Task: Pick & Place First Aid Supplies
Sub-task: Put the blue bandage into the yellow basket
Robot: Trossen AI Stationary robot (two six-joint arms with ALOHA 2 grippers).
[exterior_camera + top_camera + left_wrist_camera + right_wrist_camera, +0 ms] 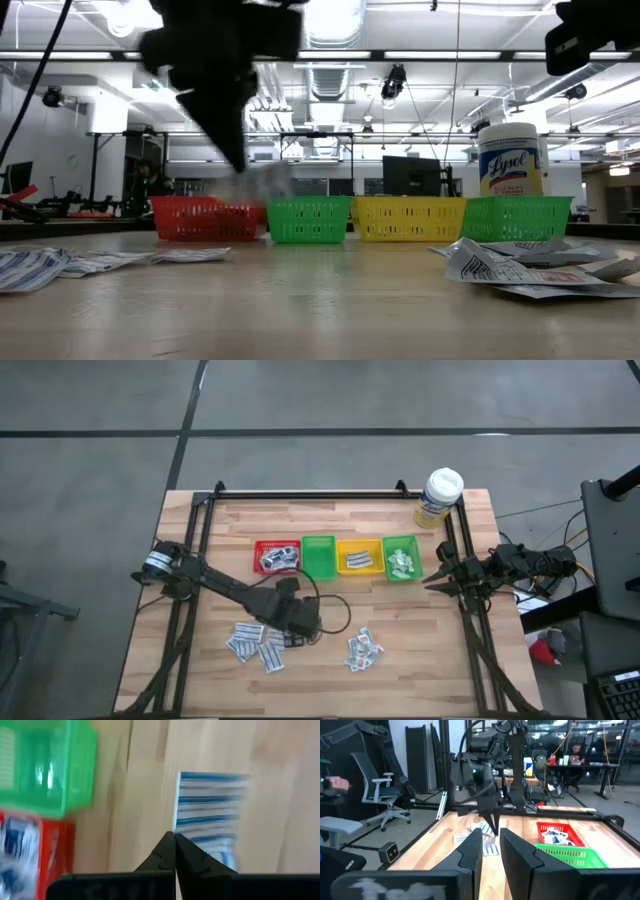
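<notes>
Wooden tabletop (pixel 400 630) with four small bins in a row and white first aid packets scattered in front of them.

Left gripper (pixel 174 840) hangs above the table just in front of the red bin (pixel 277 555) and the empty green bin (pixel 318 556), its fingers pinched together on the edge of a blue-striped packet (pixel 210 812). More packets lie in a left pile (pixel 256 643) and a right pile (pixel 363 650), and others sit in the red bin, the yellow bin (pixel 359 556) and the far green bin (pixel 402 558). Right gripper (pixel 491 842) waits at the table's right edge, fingers slightly parted. A Lysol bottle (pixel 439 496) stands at the back right corner.
</notes>
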